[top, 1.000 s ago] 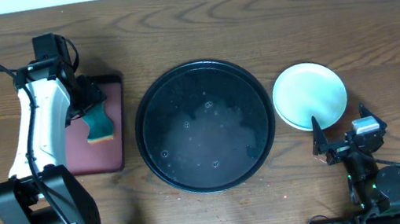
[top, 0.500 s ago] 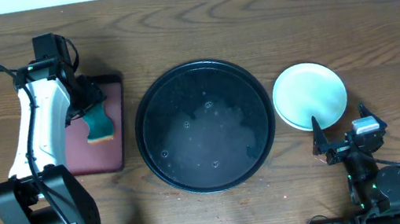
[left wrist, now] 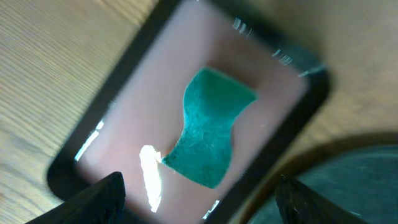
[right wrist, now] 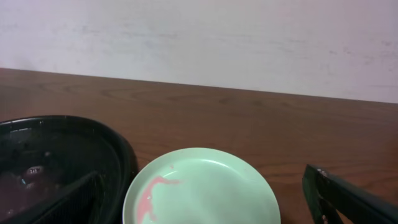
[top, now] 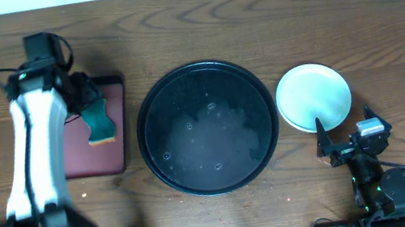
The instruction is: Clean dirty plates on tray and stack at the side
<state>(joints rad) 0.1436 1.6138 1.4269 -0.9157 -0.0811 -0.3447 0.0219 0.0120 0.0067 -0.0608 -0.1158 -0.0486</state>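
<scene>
- Overhead: your left arm (top: 32, 155) hides part of the small reddish tray (top: 115, 147) at the far left. It also hides most of the left pincer, so you cannot read its jaws from above.
- A green sponge (top: 97, 121) lies on that small tray, its far end tucked under the arm's dark tip.
- The black tray (top: 176, 101) sits mid-table with pale wet-looking patches on its floor.
- The plate (top: 313, 95) rests on the table (top: 251, 9) just right of the black tray. From above it is one pale disc, and you cannot tell whether others lie beneath it.
- The right pincer (top: 345, 131) sits at the plate's near side, with one dark finger overlapping the plate's near rim.
- Left wrist: the picture is blurred. The sponge (left wrist: 208, 127), pinched at its waist, lies on the pinkish floor of the small reddish tray (left wrist: 124, 93).
- The left pincer (left wrist: 202, 199) shows only two dark fingertips at the bottom corners, spread wide with nothing clamped.
- The black tray (left wrist: 354, 180) is cut off at the lower right.
- Right wrist: the plate (right wrist: 205, 186) is mint green with a red smear (right wrist: 152, 190) left of centre. Its near edge is cut off by the frame.
- The right pincer (right wrist: 202, 180) stands wide apart, one finger on each side, gripping nothing.
- The black tray (right wrist: 118, 155) is cut off at the left.
</scene>
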